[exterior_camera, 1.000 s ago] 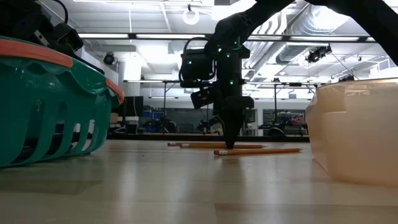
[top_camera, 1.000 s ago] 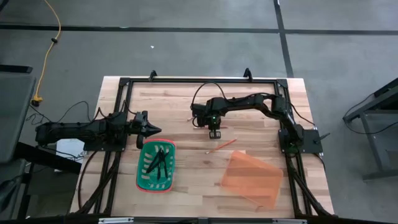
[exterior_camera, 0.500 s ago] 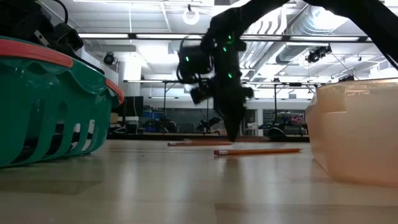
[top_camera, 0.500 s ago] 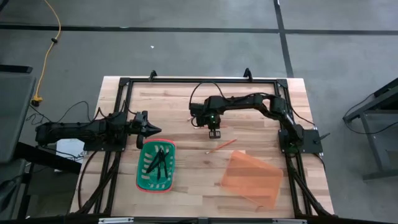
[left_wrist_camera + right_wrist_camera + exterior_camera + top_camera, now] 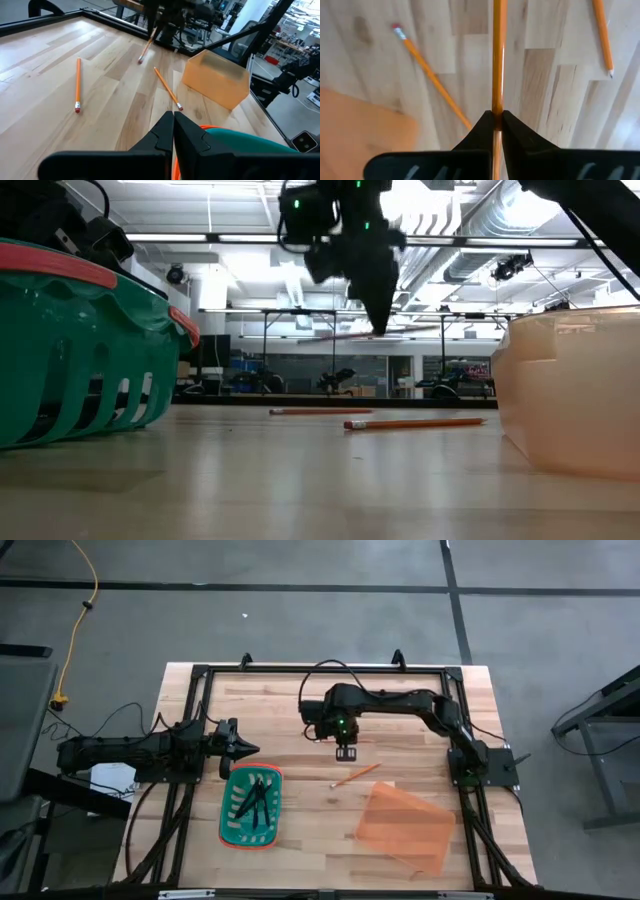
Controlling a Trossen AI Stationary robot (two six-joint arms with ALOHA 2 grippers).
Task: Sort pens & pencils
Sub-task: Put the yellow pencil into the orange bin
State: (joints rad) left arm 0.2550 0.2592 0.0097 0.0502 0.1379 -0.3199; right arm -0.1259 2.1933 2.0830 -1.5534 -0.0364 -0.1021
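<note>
Right gripper (image 5: 379, 328) higher, clamping pencil (image 5: 498, 55)

Table (image 5: 290, 840): pale wooden planks, smooth, with a light sheen.
Three orange-yellow wooden pencils (image 5: 77, 84): glossy painted shafts, metal ferrules.
Teal slatted plastic basket with orange rim (image 5: 80, 350): smooth, slightly glossy.
Translucent orange plastic box (image 5: 216, 80): smooth, frosted-looking walls.
Black right tool (image 5: 496, 123): matt, hard plastic-like fingers.
Black frame round the table (image 5: 300, 669): matt metal.
</note>
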